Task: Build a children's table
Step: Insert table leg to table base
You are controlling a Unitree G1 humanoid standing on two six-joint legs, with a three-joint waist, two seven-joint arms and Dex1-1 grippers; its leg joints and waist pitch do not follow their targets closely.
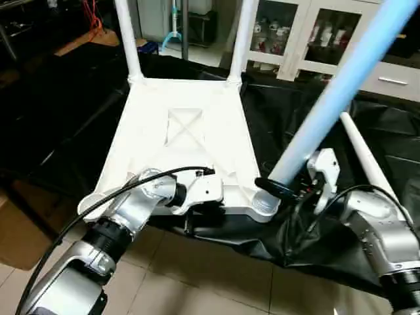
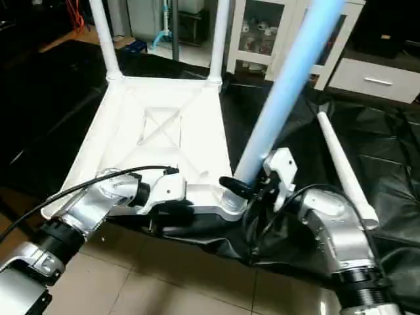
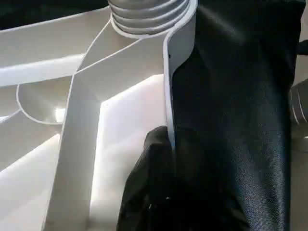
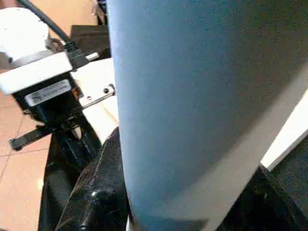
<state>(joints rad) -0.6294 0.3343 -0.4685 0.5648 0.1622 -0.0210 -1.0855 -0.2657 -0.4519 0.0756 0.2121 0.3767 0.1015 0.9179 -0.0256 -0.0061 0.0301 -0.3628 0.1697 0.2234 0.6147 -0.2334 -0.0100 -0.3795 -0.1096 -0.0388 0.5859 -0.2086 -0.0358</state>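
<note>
Between the right fingers (image 1: 279, 188), the third leg (image 1: 341, 92) was grasped, its threaded end at the near corner socket (image 1: 264, 203); left fingers (image 3: 159, 159) were clenched on the tabletop's (image 1: 187, 131) rim. Step: screwing in. Next: turning it upright, seated.

Left gripper (image 1: 197, 211) pinched tight, right gripper (image 2: 252, 187) clamped — forearms angled inward

A loose leg (image 1: 365, 159) lies right of the upturned tabletop (image 1: 187, 141).
</note>
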